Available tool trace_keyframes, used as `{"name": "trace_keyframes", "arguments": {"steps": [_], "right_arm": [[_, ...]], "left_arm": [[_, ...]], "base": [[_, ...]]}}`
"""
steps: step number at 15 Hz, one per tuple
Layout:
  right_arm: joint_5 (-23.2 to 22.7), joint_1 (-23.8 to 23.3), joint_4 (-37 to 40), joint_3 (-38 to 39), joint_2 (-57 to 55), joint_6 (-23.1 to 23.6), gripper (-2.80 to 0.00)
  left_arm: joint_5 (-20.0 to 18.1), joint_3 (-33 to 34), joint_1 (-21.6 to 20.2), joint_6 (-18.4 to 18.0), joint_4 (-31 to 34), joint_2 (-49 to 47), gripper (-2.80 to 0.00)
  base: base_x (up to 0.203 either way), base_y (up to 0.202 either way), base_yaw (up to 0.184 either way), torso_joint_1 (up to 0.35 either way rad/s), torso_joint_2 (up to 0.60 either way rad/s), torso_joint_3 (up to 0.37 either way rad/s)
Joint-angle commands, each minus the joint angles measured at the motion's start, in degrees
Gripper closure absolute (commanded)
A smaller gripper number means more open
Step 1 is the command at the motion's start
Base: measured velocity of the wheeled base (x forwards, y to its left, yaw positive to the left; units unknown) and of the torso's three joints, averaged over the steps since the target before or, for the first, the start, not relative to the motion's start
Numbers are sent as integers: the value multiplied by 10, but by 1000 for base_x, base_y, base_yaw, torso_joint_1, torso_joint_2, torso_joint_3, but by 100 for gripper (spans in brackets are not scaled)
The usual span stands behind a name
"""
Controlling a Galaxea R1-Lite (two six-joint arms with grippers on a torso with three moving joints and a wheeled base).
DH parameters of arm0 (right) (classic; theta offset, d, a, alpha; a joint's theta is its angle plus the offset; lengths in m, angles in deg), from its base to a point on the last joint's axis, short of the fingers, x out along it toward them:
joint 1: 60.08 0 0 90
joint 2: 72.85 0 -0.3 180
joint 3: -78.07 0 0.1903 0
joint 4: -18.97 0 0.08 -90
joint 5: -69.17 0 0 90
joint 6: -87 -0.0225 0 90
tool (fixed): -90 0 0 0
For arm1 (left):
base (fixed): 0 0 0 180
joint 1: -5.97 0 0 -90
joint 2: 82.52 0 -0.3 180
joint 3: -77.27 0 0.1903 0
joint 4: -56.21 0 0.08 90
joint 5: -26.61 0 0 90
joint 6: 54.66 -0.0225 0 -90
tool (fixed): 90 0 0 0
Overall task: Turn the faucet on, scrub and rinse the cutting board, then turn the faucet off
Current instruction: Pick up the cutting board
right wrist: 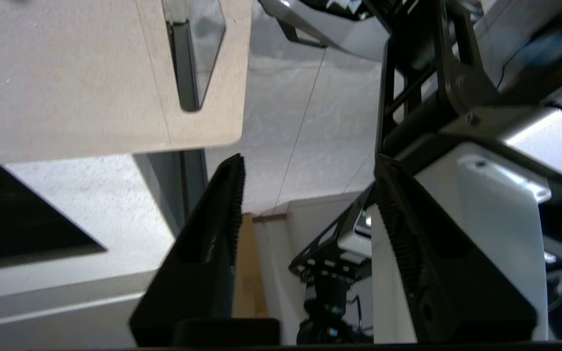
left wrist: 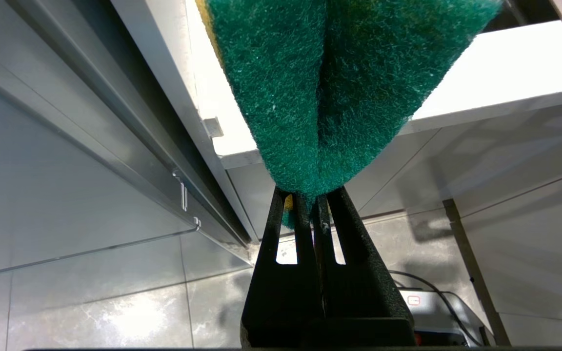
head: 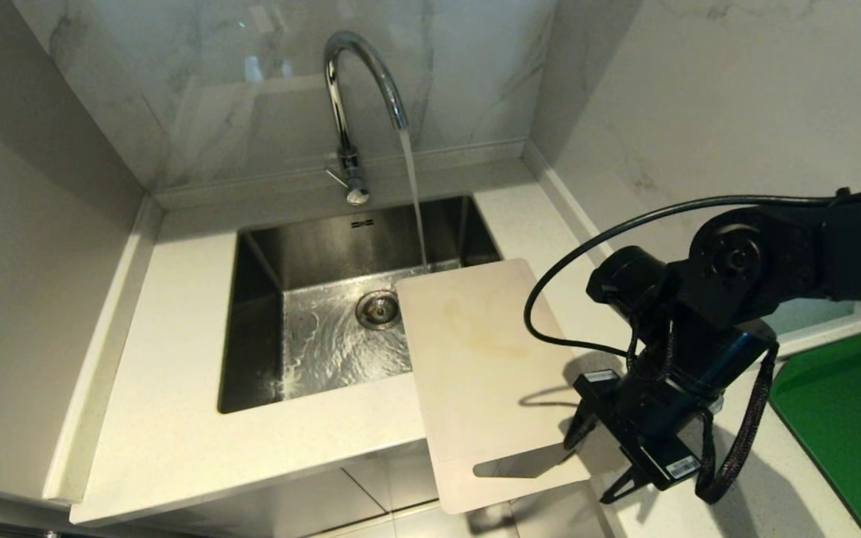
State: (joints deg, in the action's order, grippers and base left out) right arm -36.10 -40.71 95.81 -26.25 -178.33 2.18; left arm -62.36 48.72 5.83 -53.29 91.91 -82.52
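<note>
Water is seen running from the faucet [head: 359,112] into the sink [head: 251,321], striking beside the far edge of the cutting board [head: 486,373], which is laid across the sink's corner and overhangs the counter [head: 176,433] front. The handle end should be gripped squarely before scrubbing. The right gripper [right wrist: 305,195] is held apart and empty near that end. The left gripper [left wrist: 305,204] is clamped on 1 green sponge [left wrist: 339,83].
</note>
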Motion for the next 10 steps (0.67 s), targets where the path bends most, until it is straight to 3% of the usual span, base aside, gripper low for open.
{"name": "trace_keyframes", "arguments": {"steps": [1,3,4,10], "right_arm": [[52,19,-67,62,-9,4,-280],[129,44,-164,122,-9,12,-280],[143,51,-194,140,-12,14,-280],[146,60,-234,155,-32,11,-280]], "left_arm": [[0,0,0,0,1,-1,0],[0,0,0,0,1,-1,0],[0,0,0,0,1,-1,0],[0,0,0,0,1,-1,0]], "base": [[0,0,0,0,0,0],[0,0,0,0,0,0],[0,0,0,0,0,0],[0,0,0,0,0,0]]}}
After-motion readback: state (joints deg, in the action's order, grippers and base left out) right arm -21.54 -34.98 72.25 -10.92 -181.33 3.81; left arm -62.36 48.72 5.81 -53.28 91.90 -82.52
